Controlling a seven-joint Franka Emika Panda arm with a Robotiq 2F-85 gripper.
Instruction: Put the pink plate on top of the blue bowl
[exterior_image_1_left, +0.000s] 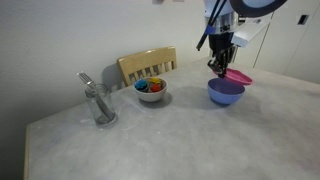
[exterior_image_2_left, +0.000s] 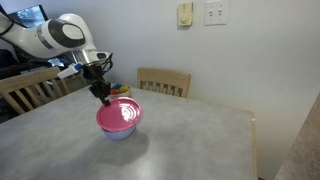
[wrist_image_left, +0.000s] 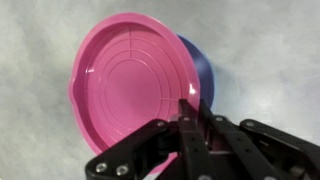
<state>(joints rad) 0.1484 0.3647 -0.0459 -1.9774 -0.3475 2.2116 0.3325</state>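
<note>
The pink plate (wrist_image_left: 130, 80) takes up the left and middle of the wrist view. It sits tilted over the blue bowl (wrist_image_left: 207, 72), of which only a sliver shows past its edge. In both exterior views the plate (exterior_image_1_left: 238, 76) (exterior_image_2_left: 118, 116) lies against the bowl (exterior_image_1_left: 225, 93), which is mostly hidden under it in an exterior view (exterior_image_2_left: 120, 132). My gripper (wrist_image_left: 190, 112) is shut, its fingers pinching the plate's near rim. It hangs at a slant over the bowl's edge (exterior_image_1_left: 218, 66) (exterior_image_2_left: 103, 96).
A white bowl with colourful contents (exterior_image_1_left: 150, 90) and a glass jar holding utensils (exterior_image_1_left: 100, 103) stand further along the grey table (exterior_image_1_left: 180, 140). A wooden chair (exterior_image_1_left: 147, 65) (exterior_image_2_left: 165, 80) is pushed against the table's far side. Another chair (exterior_image_2_left: 25, 92) stands beside the table.
</note>
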